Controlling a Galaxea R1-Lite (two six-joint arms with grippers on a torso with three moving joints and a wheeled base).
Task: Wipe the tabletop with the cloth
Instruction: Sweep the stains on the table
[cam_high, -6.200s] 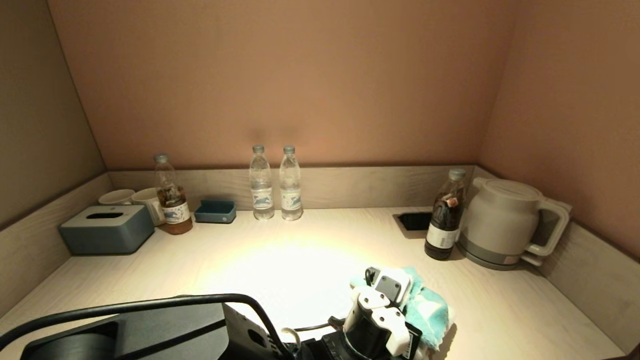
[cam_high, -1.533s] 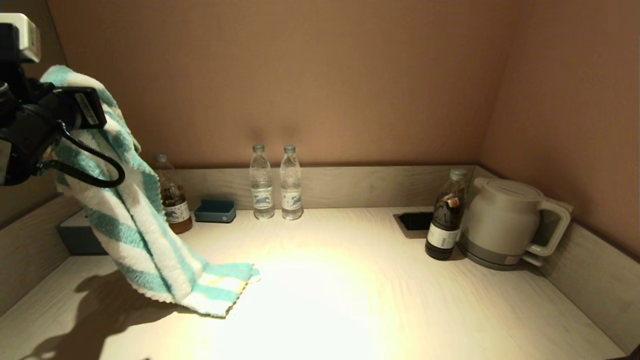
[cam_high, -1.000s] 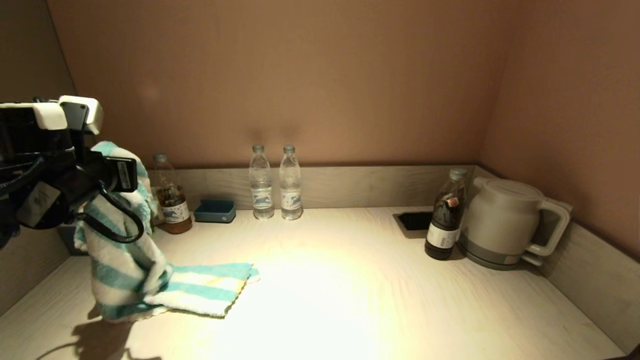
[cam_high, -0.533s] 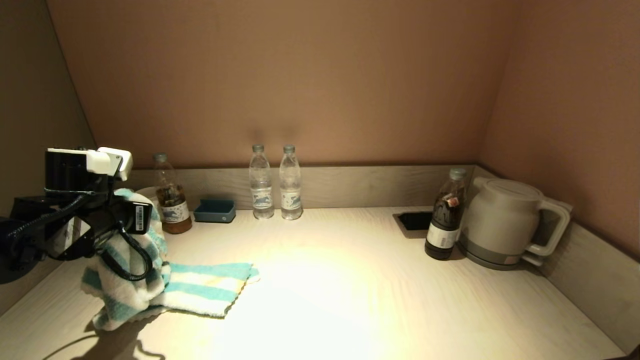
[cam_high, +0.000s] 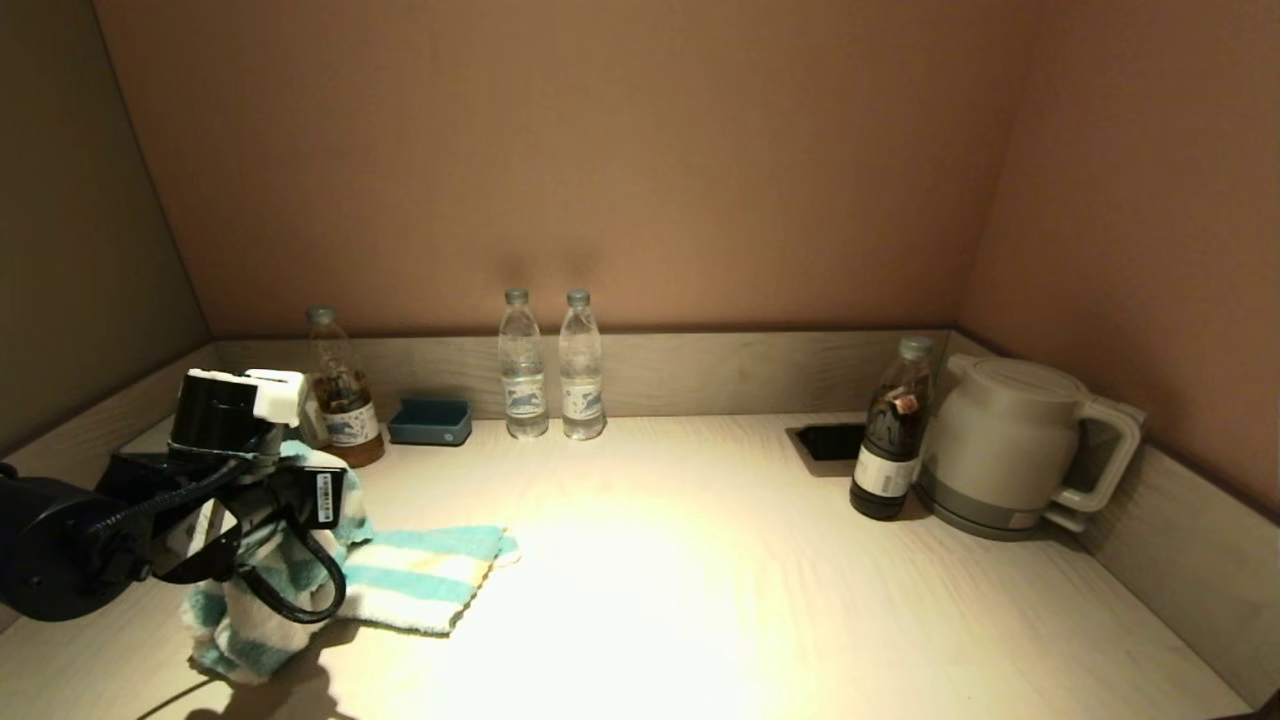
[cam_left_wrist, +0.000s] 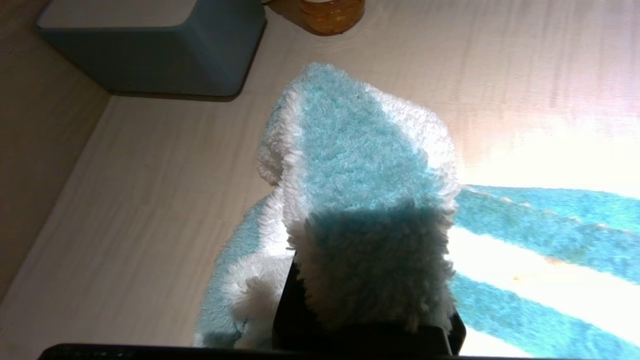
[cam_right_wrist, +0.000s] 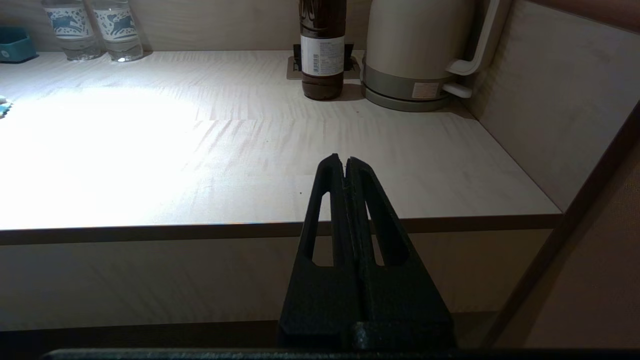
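The teal and white striped cloth (cam_high: 420, 570) lies partly spread on the pale wood tabletop (cam_high: 700, 600) at the left front. Its near end is bunched up and held in my left gripper (cam_high: 275, 520), low over the table. In the left wrist view the cloth (cam_left_wrist: 360, 165) drapes over the gripper (cam_left_wrist: 367, 310) and hides most of the fingers. My right gripper (cam_right_wrist: 345, 161) is shut and empty, held off the table's front edge, and is out of the head view.
An amber bottle (cam_high: 340, 400), a blue tray (cam_high: 430, 422) and two water bottles (cam_high: 550, 365) stand along the back wall. A dark bottle (cam_high: 888, 440), a kettle (cam_high: 1010, 445) and a socket recess (cam_high: 830, 440) are at the right. A tissue box (cam_left_wrist: 150, 45) sits beyond the cloth.
My left arm has come down from high at the left with the cloth. The hanging part has sunk and bunched on the table, while the spread end stays put.
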